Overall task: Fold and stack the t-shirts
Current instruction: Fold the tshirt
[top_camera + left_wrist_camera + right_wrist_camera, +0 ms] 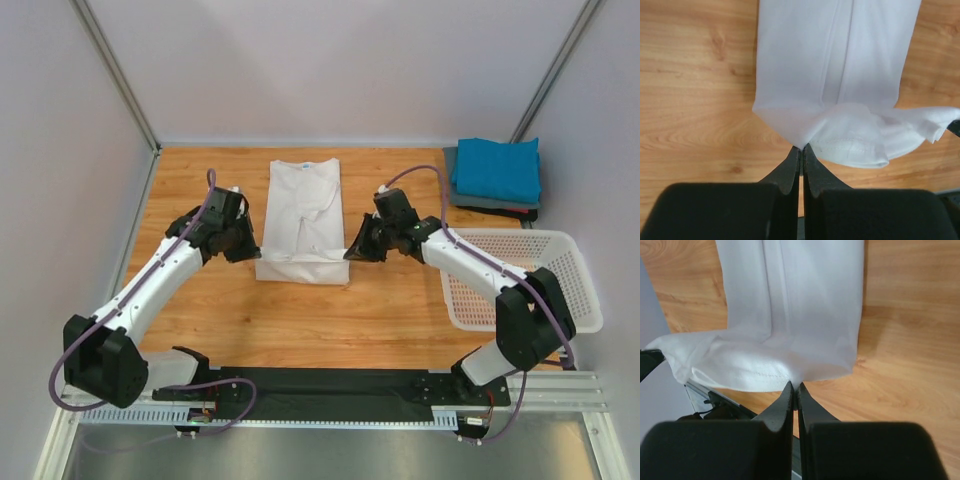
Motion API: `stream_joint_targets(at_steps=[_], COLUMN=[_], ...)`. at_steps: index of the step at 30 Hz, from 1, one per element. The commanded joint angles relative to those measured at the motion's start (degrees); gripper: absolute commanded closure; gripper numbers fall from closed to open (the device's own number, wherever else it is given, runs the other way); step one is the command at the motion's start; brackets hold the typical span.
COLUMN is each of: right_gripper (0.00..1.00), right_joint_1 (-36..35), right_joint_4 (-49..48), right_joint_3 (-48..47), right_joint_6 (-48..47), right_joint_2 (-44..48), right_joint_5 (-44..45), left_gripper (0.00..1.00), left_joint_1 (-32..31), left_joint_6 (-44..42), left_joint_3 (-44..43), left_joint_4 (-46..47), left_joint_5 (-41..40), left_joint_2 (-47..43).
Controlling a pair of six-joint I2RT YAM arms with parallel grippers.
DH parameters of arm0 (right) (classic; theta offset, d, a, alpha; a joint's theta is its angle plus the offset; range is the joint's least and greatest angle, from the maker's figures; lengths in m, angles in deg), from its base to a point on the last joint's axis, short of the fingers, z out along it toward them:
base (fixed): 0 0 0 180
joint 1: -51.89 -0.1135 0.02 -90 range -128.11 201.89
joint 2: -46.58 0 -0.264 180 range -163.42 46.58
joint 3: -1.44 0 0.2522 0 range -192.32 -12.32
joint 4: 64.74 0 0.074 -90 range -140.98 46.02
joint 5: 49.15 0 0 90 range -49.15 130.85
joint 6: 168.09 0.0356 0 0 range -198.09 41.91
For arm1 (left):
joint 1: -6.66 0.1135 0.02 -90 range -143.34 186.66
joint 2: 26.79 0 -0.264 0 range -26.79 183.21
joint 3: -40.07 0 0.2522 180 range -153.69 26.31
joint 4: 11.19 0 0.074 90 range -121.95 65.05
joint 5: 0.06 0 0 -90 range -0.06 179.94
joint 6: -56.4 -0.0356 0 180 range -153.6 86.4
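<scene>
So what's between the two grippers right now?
The near hem of the white t-shirt spans from left gripper to right gripper, each pinching a corner; the top view shows it.

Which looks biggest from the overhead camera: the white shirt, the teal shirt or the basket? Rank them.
1. basket
2. white shirt, not far behind; the basket sits nearer the camera, so this order is unsure
3. teal shirt, clearly smallest

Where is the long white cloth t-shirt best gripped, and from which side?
Its two near hem corners, from the near side: left hand on one, right hand on the other. The white cloth t-shirt lies flat as a narrow strip, so both corners lift its width evenly.
</scene>
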Motion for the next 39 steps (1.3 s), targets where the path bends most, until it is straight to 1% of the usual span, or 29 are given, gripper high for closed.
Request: stream_joint_targets(at_steps=[1,5,9,15,29,39], right_gripper=[1.00,1.00,1.00,1.00,1.00,0.99], right_joint_1=[3.01,4.95,6.01,7.24,10.76,11.02], right_joint_4=[-0.40,-1.81,-0.58,0.48,2.76,3.82], right_joint_3=[-5.43,-9.04,-16.32,-21.43,-32.15,-35.85], right_joint_6=[-4.19,-6.04,-8.68,-10.26,-12.63,-13.25], right_joint_2=[-4.44,-10.07,-17.10,-23.43,-32.67,-37.68], right_joint_5=[-1.84,-4.13,-6.33,-8.79,-12.30,-13.54], left_gripper=[1.00,1.00,1.00,1.00,1.00,1.00], left_joint_1=[2.85,3.91,5.23,6.11,7.78,8.13], left_joint_6=[-4.16,-4.86,-5.56,-6.36,-7.67,-7.67], left_joint_3=[-3.89,-6.01,-8.91,-13.83,-20.43,-21.66], left_joint_4=[3.09,5.82,7.31,7.85,8.37,9.87], left_joint_5=[0.04,1.45,2.33,1.72,0.75,2.07], left_joint_2=[4.60,9.80,16.03,22.28,30.29,34.94])
